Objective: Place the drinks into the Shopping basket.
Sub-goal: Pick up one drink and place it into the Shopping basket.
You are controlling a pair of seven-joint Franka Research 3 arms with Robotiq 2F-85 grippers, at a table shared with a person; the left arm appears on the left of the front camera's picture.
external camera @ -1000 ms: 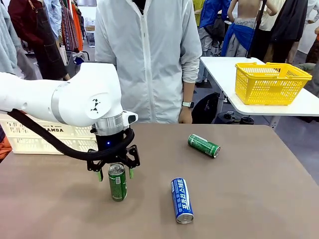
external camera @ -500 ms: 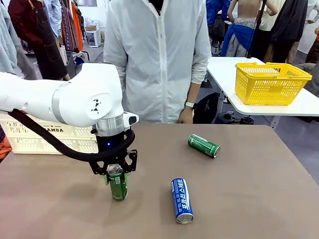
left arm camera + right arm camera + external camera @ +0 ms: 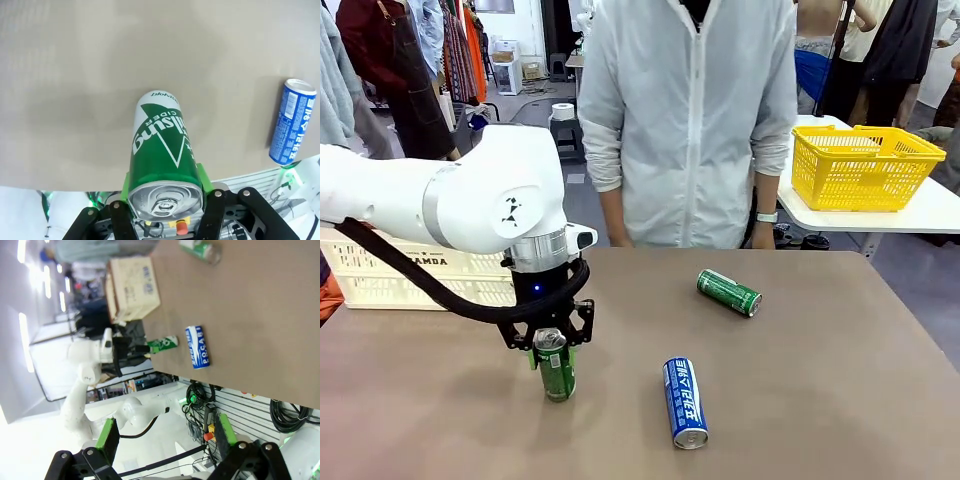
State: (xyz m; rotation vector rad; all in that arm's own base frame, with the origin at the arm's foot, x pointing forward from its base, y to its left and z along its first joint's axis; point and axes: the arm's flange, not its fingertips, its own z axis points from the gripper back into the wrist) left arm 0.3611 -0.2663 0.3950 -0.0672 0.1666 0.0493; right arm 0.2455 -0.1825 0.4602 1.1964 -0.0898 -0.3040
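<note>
Far left, the Shopping basket is waiting; my left gripper is clamping the upright green can near its top, risking a swing or slip when lifting; the blue can and second green can are lying rightward; my right gripper is gaping empty.

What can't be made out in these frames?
- Shopping basket: front view, inside and right end hidden behind the left arm.
- Upright green can: front view, upper sides covered by the left gripper.
- Lying green can: front view, lettering too small to read.
</note>
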